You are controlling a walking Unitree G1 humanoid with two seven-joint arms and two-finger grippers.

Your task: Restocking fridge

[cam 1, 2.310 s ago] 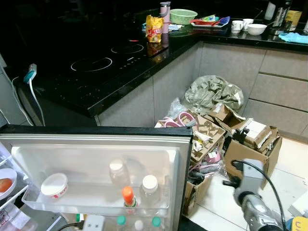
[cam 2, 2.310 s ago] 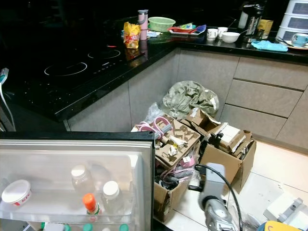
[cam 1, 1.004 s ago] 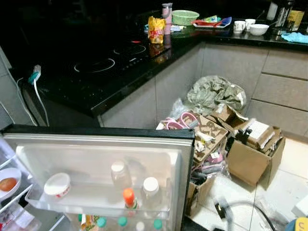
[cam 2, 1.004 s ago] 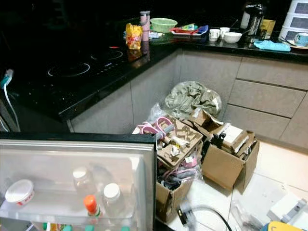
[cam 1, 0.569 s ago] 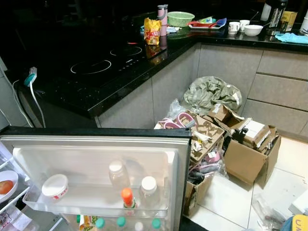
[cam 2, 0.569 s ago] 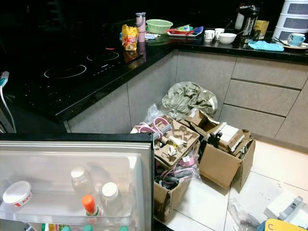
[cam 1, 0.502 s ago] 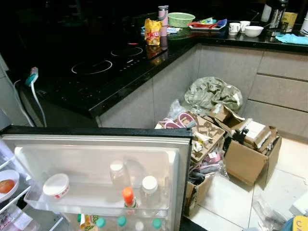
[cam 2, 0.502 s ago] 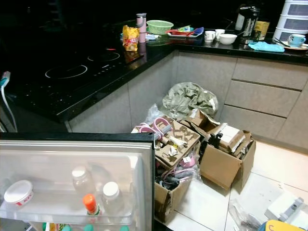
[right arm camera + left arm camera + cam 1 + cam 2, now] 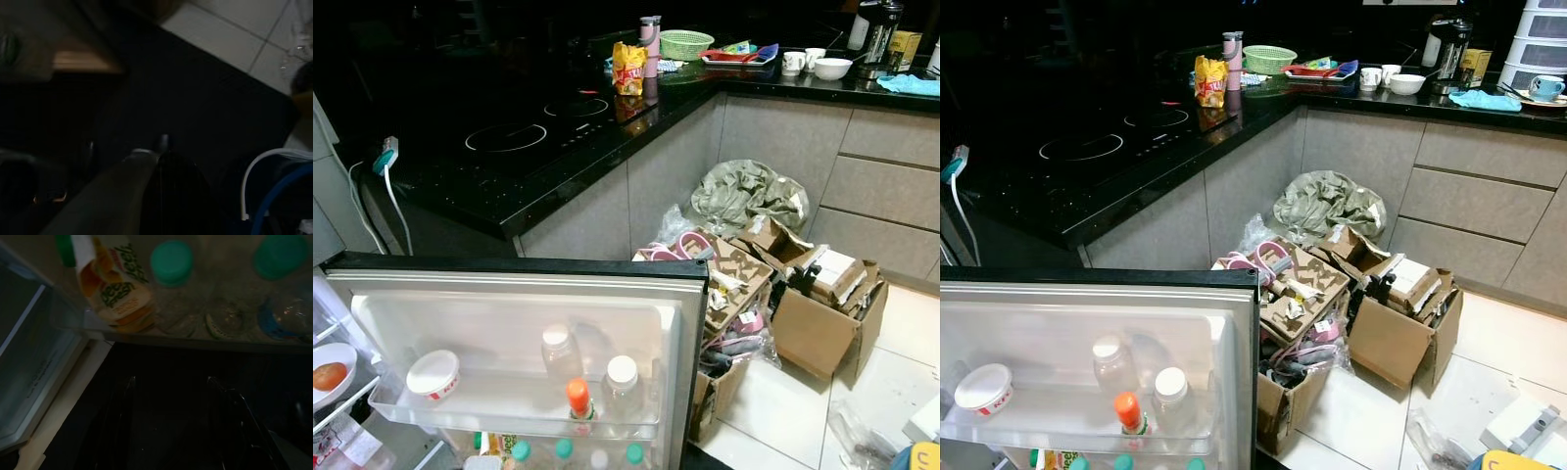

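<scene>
A black L-shaped counter [image 9: 558, 147] runs across the upper half of the frame, with an induction hob [image 9: 524, 127] set into it at upper left. Grey cabinet fronts [image 9: 891, 186] fill the upper right below it.

The open fridge door [image 9: 519, 343] takes up the lower left, its inner side facing the camera. Its upper door shelf [image 9: 509, 416] holds a white tub [image 9: 433, 374], two clear white-capped bottles [image 9: 560, 354] and an orange-capped bottle [image 9: 578, 399]. Below it, at the bottom edge, stand green-capped bottles [image 9: 171, 264] and a juice pouch [image 9: 115, 293], seen close in the left wrist view. At the far left edge a white bowl with a tomato [image 9: 328, 375] sits on a fridge rack.

Right of the door, in the centre of the frame, the floor is crowded: open cardboard boxes [image 9: 822, 313] stuffed with packaging, a box of pink-rimmed items [image 9: 705, 284], and a crumpled grey-green bag [image 9: 749, 196] against the cabinets. They stand close beside the door's edge on the white tile floor [image 9: 901, 333].

On the counter at the top are a yellow snack bag [image 9: 627, 67], a pink bottle [image 9: 650, 44], a green basket [image 9: 686, 44], cups and a bowl [image 9: 813, 64].

The left gripper [image 9: 176, 426] is dark and hangs below the lower door shelf, fingers apart with nothing between them. The right gripper [image 9: 156, 147] is too dark to tell how its fingers stand.
</scene>
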